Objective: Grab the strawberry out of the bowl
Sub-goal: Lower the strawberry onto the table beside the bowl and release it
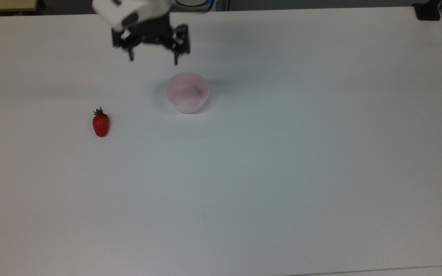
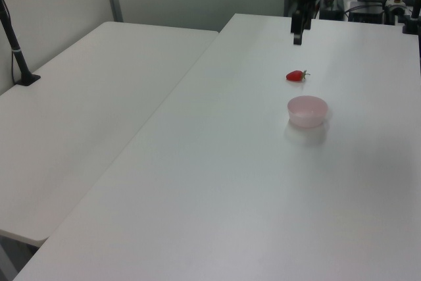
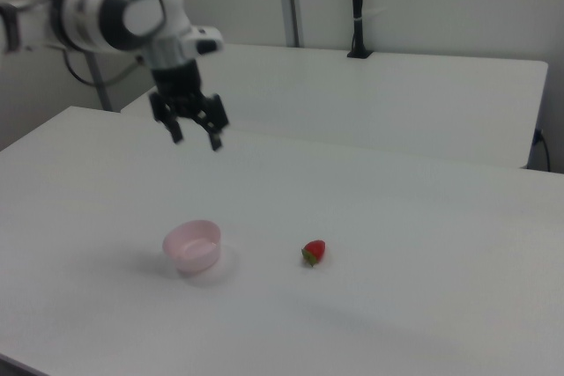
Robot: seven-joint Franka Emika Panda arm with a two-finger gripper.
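Well, the small bright red strawberry (image 1: pixel 101 124) with its dark green leafy cap is not in the bowl at all: it lies on its side on the bare white table (image 1: pixel 282 172), well apart from the small round pale pink plastic-looking bowl (image 1: pixel 187 92), off toward the top view's left. In the right view the berry (image 3: pixel 314 252) sits to the right of the bowl (image 3: pixel 192 246), and in the left view it (image 2: pixel 297 76) lies just beyond the bowl (image 2: pixel 307 110). The bowl looks empty from above, its smooth inside showing nothing but pale pink.

Up near the far edge of the table, the black two-finger gripper (image 1: pixel 152 59) hangs in the air with its fingers spread wide and nothing between them. It is raised clear of the surface, above and behind the bowl rather than over the fruit; the right view shows it (image 3: pixel 196 139) high over the table, and the left view has it (image 2: pixel 298 31) well beyond the berry.

By my reckoning the lifting-out part is already done, since the berry is out and set down, and the arm seems to be at the pulling-away stage. If anything is left, it is only to get the arm clear and park it; no fresh grasp looks called for, and the bowl needs no touching.
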